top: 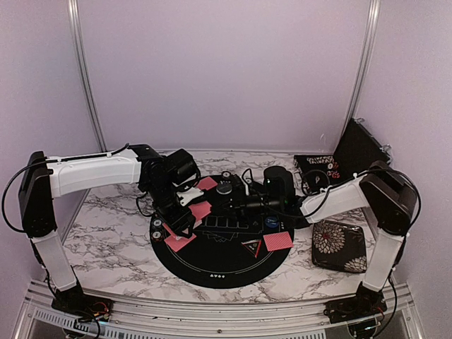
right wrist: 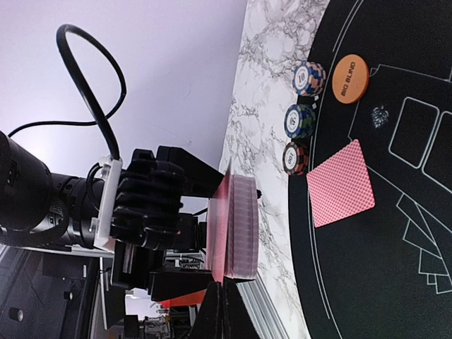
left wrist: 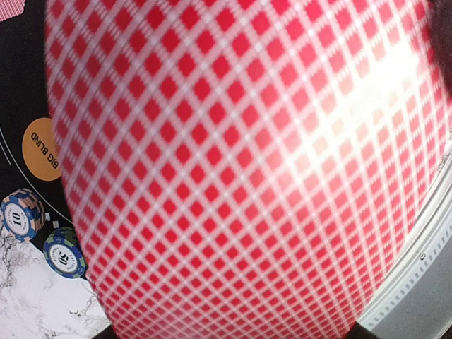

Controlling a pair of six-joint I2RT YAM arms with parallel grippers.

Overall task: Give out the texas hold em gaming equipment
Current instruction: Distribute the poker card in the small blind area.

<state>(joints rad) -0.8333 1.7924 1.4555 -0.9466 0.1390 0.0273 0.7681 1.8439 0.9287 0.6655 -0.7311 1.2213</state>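
- Two hands were found close together above the left-centre of the round black mat (top: 212, 267), with the deck (right wrist: 240, 226) of pink-red-backed cards between them.
- The left hand (top: 182, 215) was seen partly spread and clamped on the deck across its thickness. The deck was held on edge, clear of the mat, with its back filling the left wrist view.
- The right hand (right wrist: 222, 302) was closed, its tips brought together at the nearest edge of the deck. Whether a single card was pinched there could not be told.
- The deck lay straight ahead of the right hand, touching it or nearly so. That hand was therefore judged the one placed to draw a card off, along the card's face and away from the left hand.
- One dealt card (right wrist: 341, 185) was seen face down on the mat, just beside three chip stacks (right wrist: 300, 120) and the orange button (right wrist: 351, 79), near the mat's left rim.
- A second card (top: 277, 241) was seen at the near right, beside the black triangle marker (top: 251, 247).
- Open mat was judged to remain at the near centre. The floral case (top: 339, 244) on the bench (top: 106, 233), well apart to the right, was judged the limit for a swing that way.
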